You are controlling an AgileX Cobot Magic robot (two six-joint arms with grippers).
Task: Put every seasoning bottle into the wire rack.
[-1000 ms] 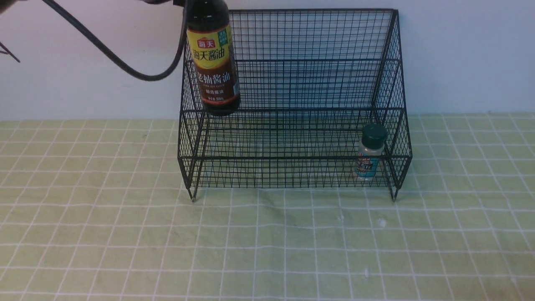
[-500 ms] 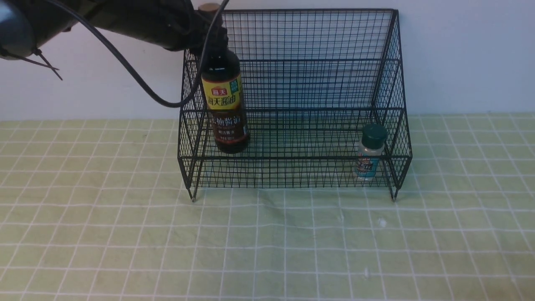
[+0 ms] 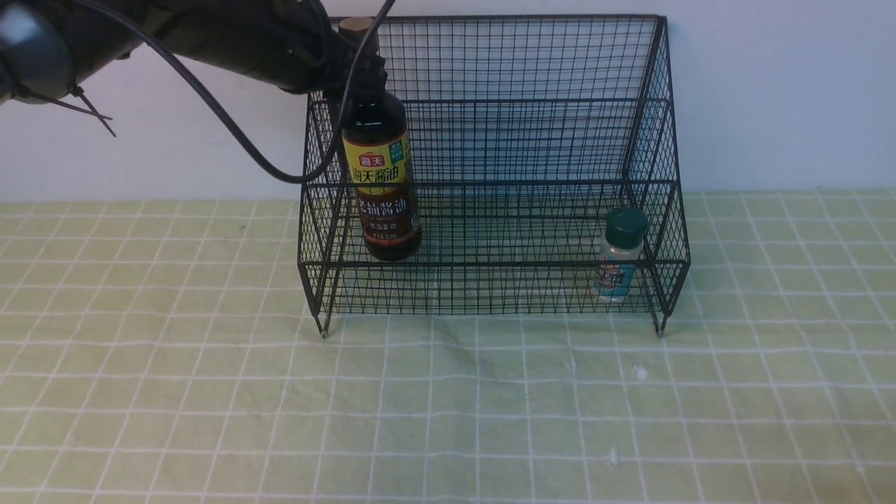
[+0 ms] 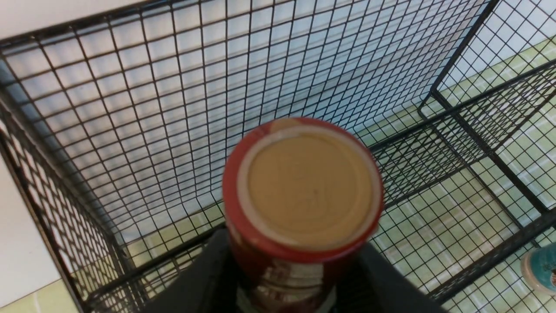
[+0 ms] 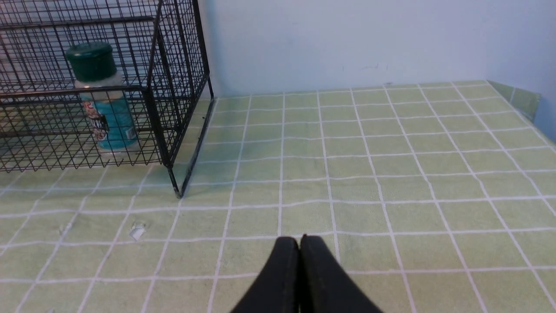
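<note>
Setting the soy bottle [image 3: 381, 189] down in the rack [image 3: 518, 17], left end
My left end effector [image 3: 360, 70] grips the bottle's neck, low over the back step. I think I should set it flat, then let go slowly. The right end effector [image 5: 299, 248] is closed and holds nothing. The shaker [image 3: 619, 255] stands inside at the right end. The yellow label reads 海天酱油.

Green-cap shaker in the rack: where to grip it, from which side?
I'd grip the shaker by its dark green cap, coming down from above. It stands upright at the right end of the lower tier of the wire rack: front mesh screens its body, the side wall is close, and only the cap clears the front rail.
</note>
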